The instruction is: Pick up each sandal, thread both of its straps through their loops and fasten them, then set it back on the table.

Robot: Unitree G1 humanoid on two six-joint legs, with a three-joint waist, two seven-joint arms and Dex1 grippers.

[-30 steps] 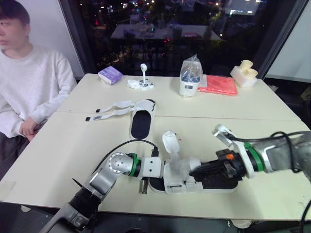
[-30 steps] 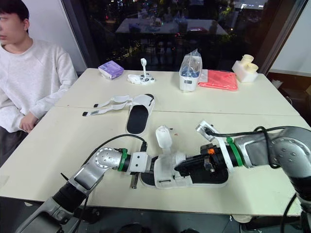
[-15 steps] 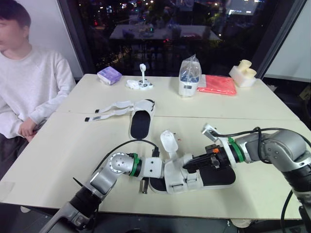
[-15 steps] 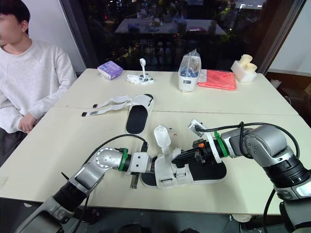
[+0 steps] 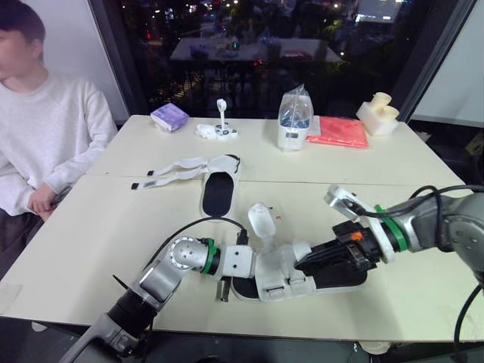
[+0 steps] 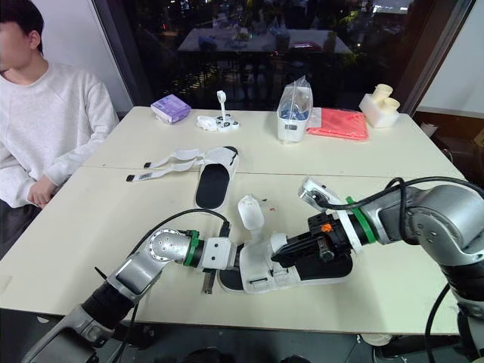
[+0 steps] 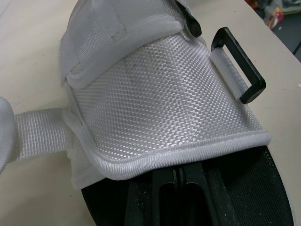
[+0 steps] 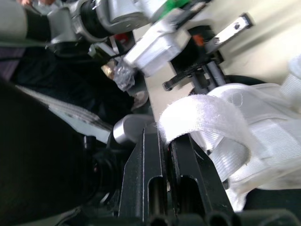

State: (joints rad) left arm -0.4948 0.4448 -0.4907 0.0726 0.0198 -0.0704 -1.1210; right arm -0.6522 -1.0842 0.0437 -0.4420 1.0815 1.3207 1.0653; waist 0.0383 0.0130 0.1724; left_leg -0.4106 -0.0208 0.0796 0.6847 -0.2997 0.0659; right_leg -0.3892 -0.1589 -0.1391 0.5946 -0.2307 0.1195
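A white sandal with a black sole (image 5: 333, 278) lies near the table's front edge. My left gripper (image 7: 181, 178) is shut on the sole's end, beneath the woven white upper (image 7: 155, 94). A black loop (image 7: 237, 66) sits at the upper's side. My right gripper (image 8: 165, 136) reaches in from the right and is shut on a white strap (image 8: 202, 110) over the sandal's middle. Another strap (image 5: 261, 221) stands upright from the sandal. A second sandal (image 5: 219, 185) lies farther back, its two straps (image 5: 170, 172) spread open toward the left.
A person in a light sweater (image 5: 45, 128) sits at the table's left side. Along the far edge are a purple box (image 5: 170, 117), a small white object (image 5: 219, 130), a clear bag (image 5: 295, 117), a red cloth (image 5: 340, 131) and white rolls (image 5: 378, 113).
My right gripper has barely moved over the sandal, still holding the strap. The left gripper has kept its hold on the sole.
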